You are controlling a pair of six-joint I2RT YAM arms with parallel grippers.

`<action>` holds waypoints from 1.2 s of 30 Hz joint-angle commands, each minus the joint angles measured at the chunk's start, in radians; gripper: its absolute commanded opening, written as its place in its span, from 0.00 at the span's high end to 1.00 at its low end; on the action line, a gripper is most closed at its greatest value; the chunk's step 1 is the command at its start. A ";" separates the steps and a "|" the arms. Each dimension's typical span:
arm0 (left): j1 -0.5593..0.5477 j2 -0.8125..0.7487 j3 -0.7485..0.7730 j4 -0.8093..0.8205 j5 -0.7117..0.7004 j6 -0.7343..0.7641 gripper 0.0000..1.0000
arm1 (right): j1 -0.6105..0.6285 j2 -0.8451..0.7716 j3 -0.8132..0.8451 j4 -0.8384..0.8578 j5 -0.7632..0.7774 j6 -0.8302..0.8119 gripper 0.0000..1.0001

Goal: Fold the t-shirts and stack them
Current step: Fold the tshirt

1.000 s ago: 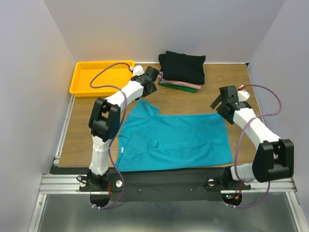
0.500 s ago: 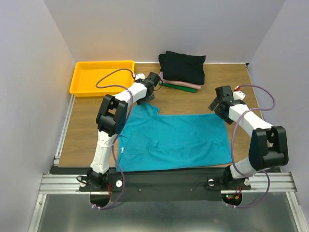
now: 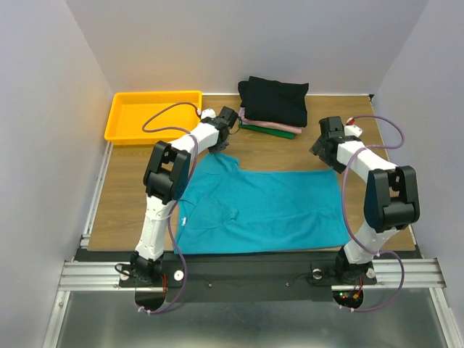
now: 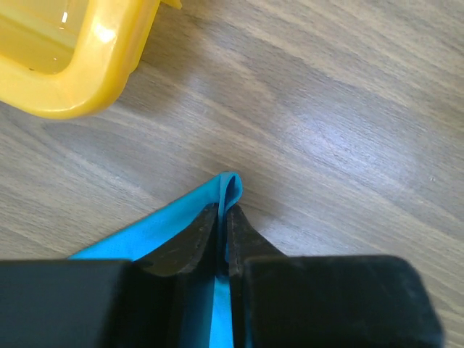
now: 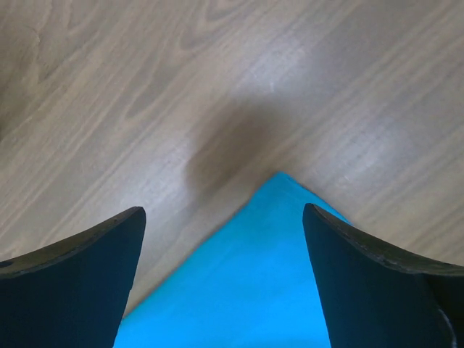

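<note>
Stock on your tabletop [image 3: 130, 203], listed from near to far. Teal shirt [image 3: 261, 210]: one, partly folded, lying spread across the near middle in front of both arm bases, with a crease showing in its left half. Its far left corner sticks out toward the tray, and its far right corner lies flat on the wood. Left gripper [image 4: 223, 210]: you have it down at that far left corner. Its jaws are drawn narrow and pinch a small upright fold of the teal cloth between them, and the tip of the fold pokes out just past the fingertips. Right gripper [image 5: 223, 210]: you have it at the far right corner with its jaws spread wide, one finger on each side of the corner's point. The wrist view shows teal cloth between the open fingers, not gripped, and you cannot tell from the pictures whether the fingertips touch the wood. Folded stack: one, at the far edge of the tabletop, well apart from the teal shirt and lying between the two grippers as seen from above. The black shirt [image 3: 275, 98] is on top. Under it is the pink shirt [image 3: 270, 125], showing only as a thin edge on the near side. The green shirt [image 3: 272, 133] is at the bottom, likewise showing only as a near edge. Tray [image 3: 116, 134]: one, yellow, in the far left corner of the tabletop. One of its corners appears in the left wrist view, near the pinched fold but apart from it. Cables [image 3: 163, 116]: purple, one looping from each arm.
</note>
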 commanded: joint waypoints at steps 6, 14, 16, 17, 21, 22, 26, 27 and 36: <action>0.003 -0.050 -0.048 -0.008 0.014 0.002 0.92 | -0.006 0.120 0.045 0.033 0.016 0.044 0.27; 0.003 -0.111 -0.109 0.025 0.000 0.001 1.00 | -0.008 0.215 0.073 0.032 0.017 0.084 0.40; 0.003 -0.109 -0.106 0.021 -0.018 0.004 1.00 | -0.008 0.215 0.070 0.032 0.010 0.093 0.53; 0.005 -0.106 -0.095 0.009 -0.027 0.004 1.00 | -0.008 0.214 0.067 0.032 0.010 0.094 0.58; 0.005 -0.093 -0.075 0.012 -0.030 0.013 1.00 | -0.008 0.210 0.076 0.030 0.030 0.085 0.68; 0.006 -0.089 -0.057 0.012 -0.032 0.014 1.00 | -0.008 0.215 0.082 0.030 0.033 0.079 0.69; 0.023 -0.051 0.012 -0.011 -0.035 0.022 1.00 | -0.011 0.226 0.130 0.029 0.063 0.047 0.83; 0.026 -0.047 0.038 -0.016 -0.040 0.024 1.00 | -0.012 0.223 0.139 0.029 0.065 0.042 0.86; 0.028 -0.195 -0.110 0.053 0.005 0.021 1.00 | -0.012 0.119 0.096 0.030 -0.007 -0.011 1.00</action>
